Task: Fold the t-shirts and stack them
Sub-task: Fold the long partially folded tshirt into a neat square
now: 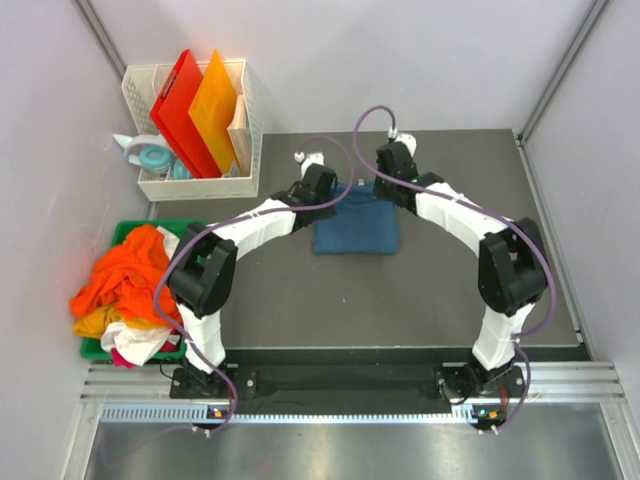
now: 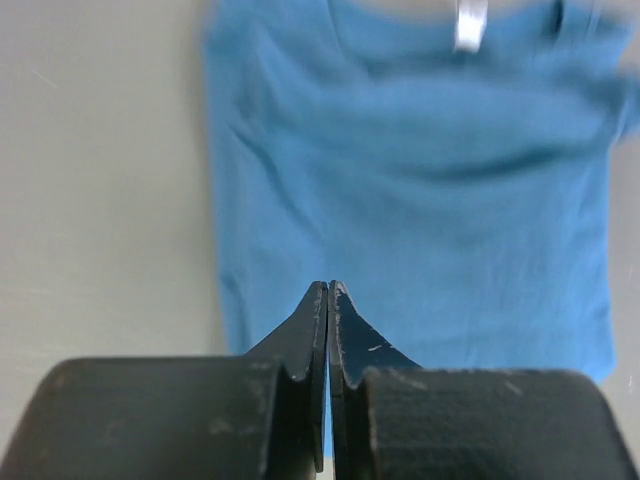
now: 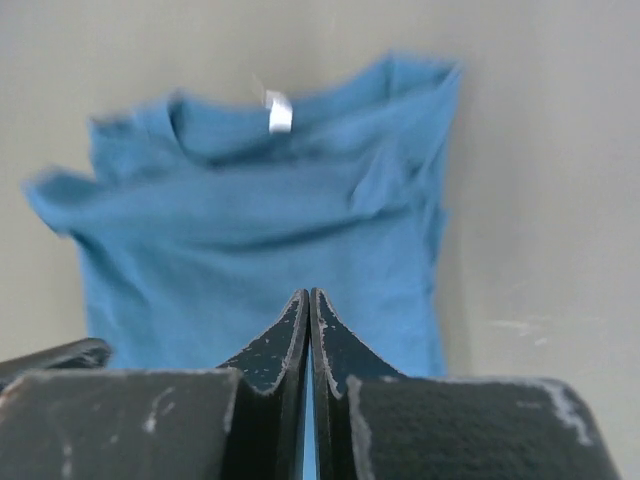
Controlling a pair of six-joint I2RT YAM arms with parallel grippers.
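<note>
Left fingers (image 2: 312, 330) pressed flat together, right fingers (image 3: 292, 335) the same, and neither pair has any cloth between them. Both hover just above the teal shirt (image 1: 356, 228), which lies alone in the middle of the tabletop (image 1: 420, 300), at its far side between the two wrists.

The shirt is spread flat with its sides looking turned in, a rough rectangle from above. One sleeve sticks out in the right wrist view, and the white neck tag (image 3: 279, 111) faces up. So I'd call this mid-fold on the first shirt, nothing stacked yet. The next move, as I read it, needs both pairs to part, drop onto one edge, pinch a corner each, then carry that edge across together so the halves meet square. Soft fabric, so uneven lifting would skew the fold.

Now the containers. Green bin (image 1: 160, 226) at the left edge holds the waiting shirts (image 1: 125, 275) in a loose heap: orange on top, yellow and white under it, spilling over the rim. Behind it, the white basket (image 1: 252, 120) holds a red board (image 1: 176, 105) and an orange board (image 1: 216, 110) standing on edge, plus something pale blue I can't make out.
</note>
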